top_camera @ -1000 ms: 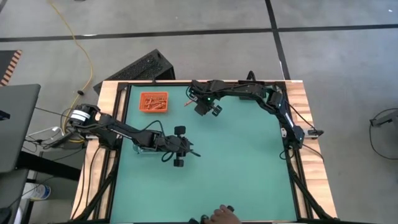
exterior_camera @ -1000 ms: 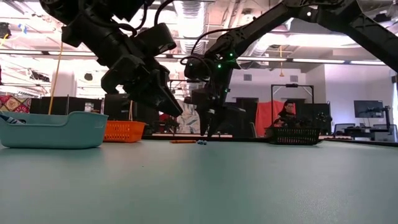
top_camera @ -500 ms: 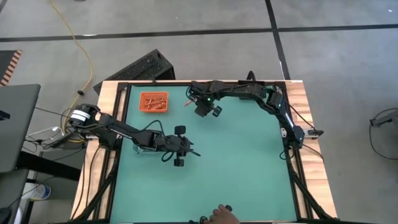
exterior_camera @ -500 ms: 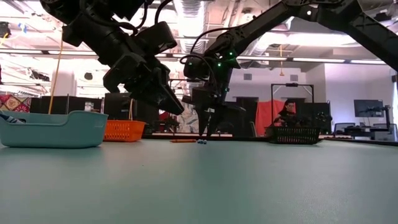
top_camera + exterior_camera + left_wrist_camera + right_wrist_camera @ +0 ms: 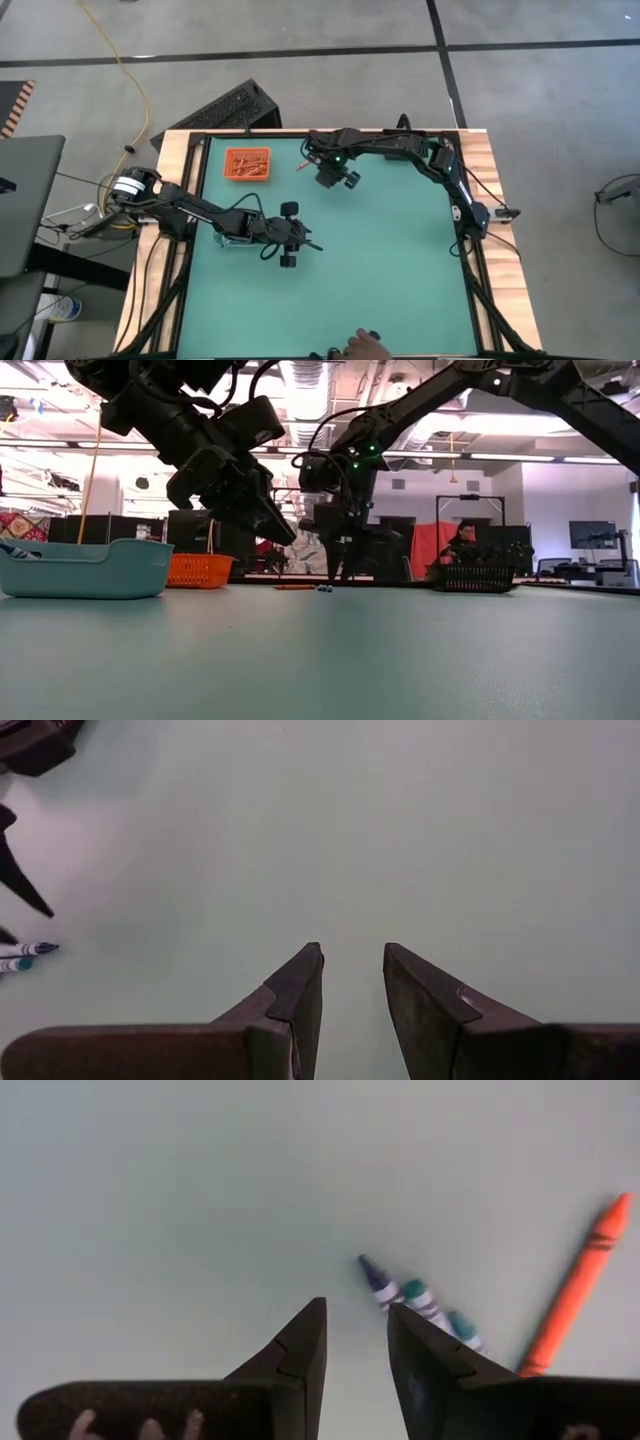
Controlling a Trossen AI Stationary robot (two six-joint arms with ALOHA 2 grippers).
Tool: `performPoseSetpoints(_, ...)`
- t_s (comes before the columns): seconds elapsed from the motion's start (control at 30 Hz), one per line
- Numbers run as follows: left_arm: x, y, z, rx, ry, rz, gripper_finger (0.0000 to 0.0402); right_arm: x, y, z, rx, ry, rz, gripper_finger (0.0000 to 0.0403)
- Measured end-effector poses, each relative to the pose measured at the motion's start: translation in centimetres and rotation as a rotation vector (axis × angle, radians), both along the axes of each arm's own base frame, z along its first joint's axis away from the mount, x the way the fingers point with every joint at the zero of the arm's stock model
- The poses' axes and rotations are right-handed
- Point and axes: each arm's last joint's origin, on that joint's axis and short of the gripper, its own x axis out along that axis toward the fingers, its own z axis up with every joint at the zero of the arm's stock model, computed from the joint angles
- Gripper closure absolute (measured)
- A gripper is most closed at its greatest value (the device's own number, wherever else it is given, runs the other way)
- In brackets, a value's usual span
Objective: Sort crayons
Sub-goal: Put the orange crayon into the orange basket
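- We see the right gripper (image 5: 322,170) at the far side of the green bench (image 5: 390,270), pointing down just above the surface in the low view (image 5: 335,572).
- Its fingers (image 5: 300,1350) stand a little apart with a narrow gap between them, and they hold nothing.
- Just beside those fingertips, in the right wrist view, lie a purple crayon (image 5: 377,1279) and two teal-and-white crayons (image 5: 428,1305) close together, with an orange crayon (image 5: 580,1285) a little farther off, all flat on the bench.
- From above, the orange crayon (image 5: 301,163) shows as a thin stick between the right gripper and the orange tray (image 5: 247,163); the tray holds more orange-red crayons (image 5: 248,165).
- In the low view, the loose crayons (image 5: 322,588) show as small specks on the bench under the right gripper.
- The left gripper (image 5: 314,246) hangs over the middle of the bench, well apart from the loose crayons, tilted downward in the low view (image 5: 285,535).
- Its fingers (image 5: 295,995) are also slightly parted and empty over bare bench; two crayon tips (image 5: 25,956) show at the edge of the left wrist view.
- A light blue tray (image 5: 85,568) stands near the low camera, and a black basket (image 5: 473,577) at the far side of the bench.
- A person's hand (image 5: 362,347) shows at the near edge of the bench from above, and another person (image 5: 463,540) sits in the room behind.
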Motion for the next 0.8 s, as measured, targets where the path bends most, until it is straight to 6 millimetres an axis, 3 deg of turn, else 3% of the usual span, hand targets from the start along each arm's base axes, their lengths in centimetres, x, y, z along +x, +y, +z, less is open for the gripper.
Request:
performPoseSetpoints(0.17, 0.1, 0.7, 0.1, 0.055, -0.006, 0.063, 0.0303, -0.8, -0.4, 0.0, 0.055, 0.033, -0.075, 0.0289)
performPoseSetpoints(0.33, 0.3, 3.6, 0.2, 0.097, -0.024, 0.223, 0.0303, -2.8, -1.9, 0.5, 0.136, 0.108, -0.39, 0.029)
performPoseSetpoints(0.5, 0.2, 9.4, 0.7, 0.094, -0.057, 0.371, 0.0303, -5.1, -2.1, 0.6, 0.306, 0.272, -0.739, 0.029)
performPoseSetpoints(0.67, -0.7, 16.3, 1.7, 0.02, -0.077, 0.468, 0.0303, -6.4, 0.1, -0.9, 0.375, 0.445, -0.817, 0.029)
performPoseSetpoints(0.8, -1.2, 20.2, 2.0, -0.038, -0.036, 0.504, 0.0303, -6.8, 2.3, -2.0, 0.371, 0.533, -0.803, 0.029)
